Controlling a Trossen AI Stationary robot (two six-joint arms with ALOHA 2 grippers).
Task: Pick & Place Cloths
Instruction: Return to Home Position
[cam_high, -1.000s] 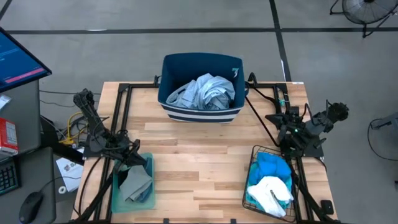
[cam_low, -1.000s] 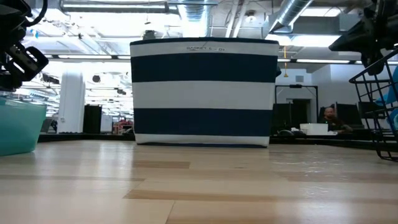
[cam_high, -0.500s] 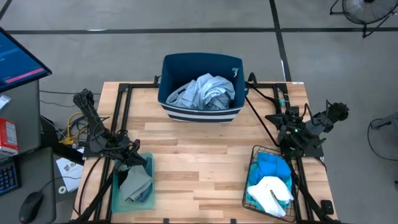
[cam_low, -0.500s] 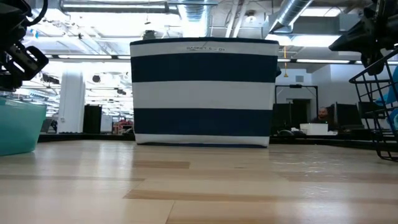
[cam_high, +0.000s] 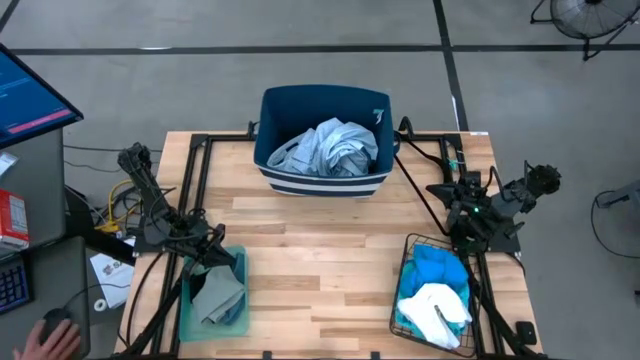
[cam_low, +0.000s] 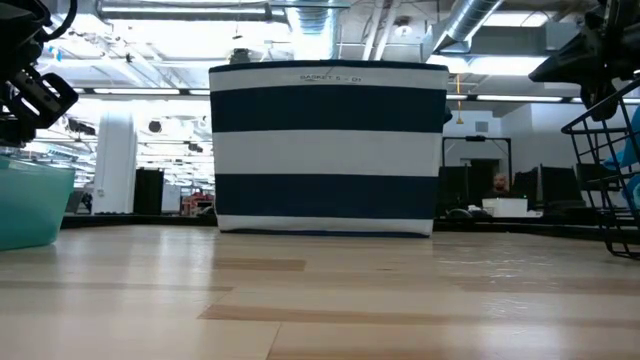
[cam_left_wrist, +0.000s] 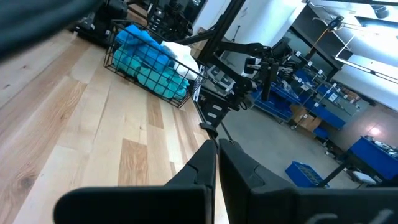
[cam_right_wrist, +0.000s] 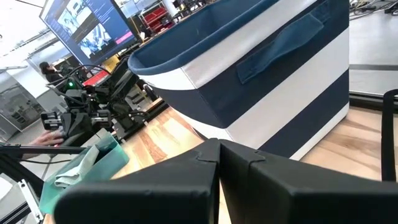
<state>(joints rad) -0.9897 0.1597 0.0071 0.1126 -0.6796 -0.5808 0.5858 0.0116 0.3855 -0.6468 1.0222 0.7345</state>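
A pale blue-white shirt (cam_high: 328, 148) lies bunched inside the navy striped bin (cam_high: 270, 105) at the table's far middle. A grey-blue cloth (cam_high: 218, 298) lies in the pale green tray (cam_high: 188, 300) near the left front corner. Turquoise and bright blue cloths (cam_high: 437, 268) and a white cloth (cam_high: 436, 305) fill the wire basket (cam_high: 405, 300) at the right front. My left gripper (cam_high: 222, 258) hovers shut over the tray's far end, its fingers together in the left wrist view (cam_left_wrist: 217, 148). My right gripper (cam_high: 452, 228) hovers shut by the basket's far edge (cam_right_wrist: 219, 148).
Black frame rails run along the table's left and right sides. The bare wooden top (cam_high: 320, 270) stretches between tray, basket and bin. A desk with a monitor (cam_high: 30, 100) stands left of the table, and a person's hand (cam_high: 45, 340) rests there by the mouse.
Both arms have kept still. A person's hand has come into view at the desk left of the table, over the mouse.
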